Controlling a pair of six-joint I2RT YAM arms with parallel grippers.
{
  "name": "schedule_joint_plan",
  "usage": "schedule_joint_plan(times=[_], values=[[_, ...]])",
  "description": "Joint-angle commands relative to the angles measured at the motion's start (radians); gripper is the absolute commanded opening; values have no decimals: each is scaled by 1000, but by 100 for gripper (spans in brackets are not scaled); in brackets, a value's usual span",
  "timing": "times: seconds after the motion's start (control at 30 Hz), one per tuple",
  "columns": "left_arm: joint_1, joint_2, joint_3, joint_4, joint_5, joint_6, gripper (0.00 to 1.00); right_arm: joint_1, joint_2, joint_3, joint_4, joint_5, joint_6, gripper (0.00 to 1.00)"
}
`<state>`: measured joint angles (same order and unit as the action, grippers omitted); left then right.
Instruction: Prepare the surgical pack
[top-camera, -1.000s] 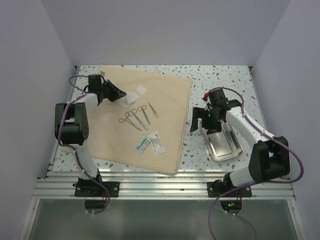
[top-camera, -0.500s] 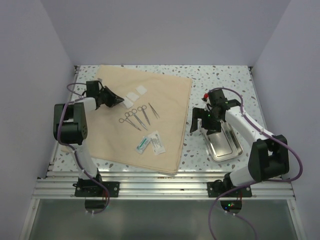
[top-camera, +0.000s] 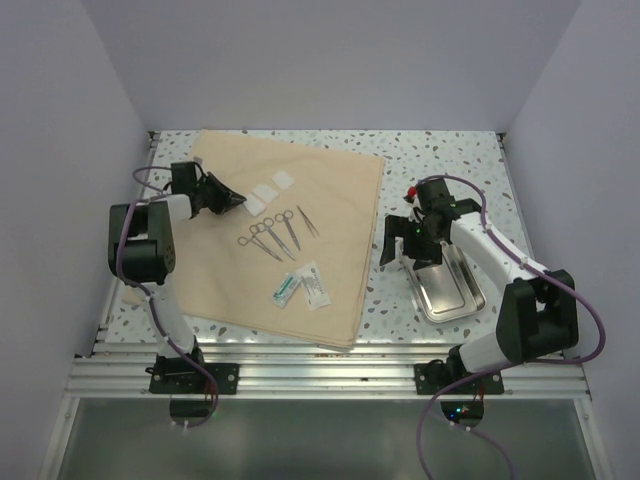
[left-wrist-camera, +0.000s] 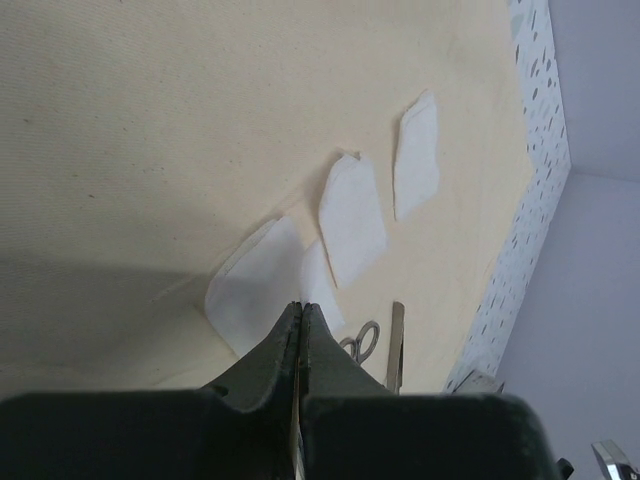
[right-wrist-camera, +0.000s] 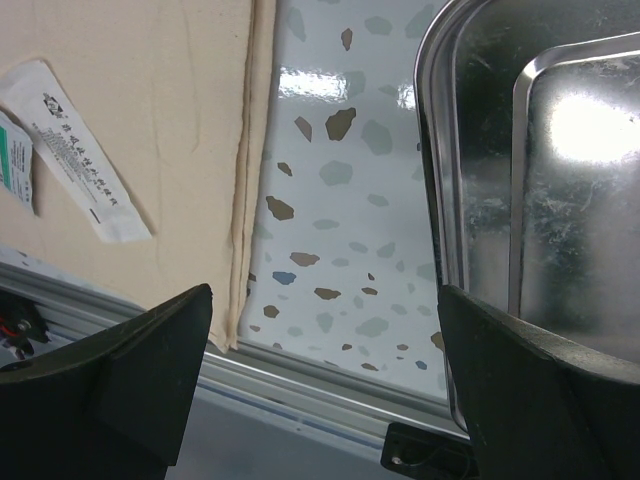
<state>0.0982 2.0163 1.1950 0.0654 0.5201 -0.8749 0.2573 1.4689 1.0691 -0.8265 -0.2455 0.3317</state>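
Toward the tabletop's far-left corner, hovered left gripper (top-camera: 241, 203) (left-wrist-camera: 300, 335), pinched closed, by gauze squares (top-camera: 266, 194) (left-wrist-camera: 352, 220) on tan cloth (top-camera: 335, 195) (left-wrist-camera: 180, 110), perhaps touching one. Straddled rim of steel tray (top-camera: 452, 292) (right-wrist-camera: 470, 200) near right edge with right gripper (top-camera: 408, 248) (right-wrist-camera: 330, 370) spread wide.

Entry: left gripper (top-camera: 240, 203) | Change: you have lowered it by the gauze squares (top-camera: 264, 196) on the tan cloth (top-camera: 335, 200) | Pose: its wrist now sits lower in the top view | Timing: most of that travel fell in the first half second.
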Motion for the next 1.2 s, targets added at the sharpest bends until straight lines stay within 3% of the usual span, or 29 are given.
schedule_joint_plan(times=[0.0,0.53,0.6,0.63,0.67,0.73,0.87,1.17], values=[[24,9,40,17,-3,22,0,3,1,23,0,6,-5,99],[41,68,87,-38,20,80,0,3,8,20,1,3,-6,99],[40,68,104,-55,21,100,7,3,11,20,3,2,-6,99],[40,62,106,-59,20,108,14,3,11,22,3,2,-6,99],[41,55,104,-61,14,119,27,3,11,22,3,0,-6,99],[41,32,104,-64,15,135,36,3,11,22,3,0,-6,99],[41,9,117,-154,-6,192,43,3,11,17,6,-3,-6,99],[40,-54,78,-205,-49,223,45,3,13,2,23,-14,4,99]])
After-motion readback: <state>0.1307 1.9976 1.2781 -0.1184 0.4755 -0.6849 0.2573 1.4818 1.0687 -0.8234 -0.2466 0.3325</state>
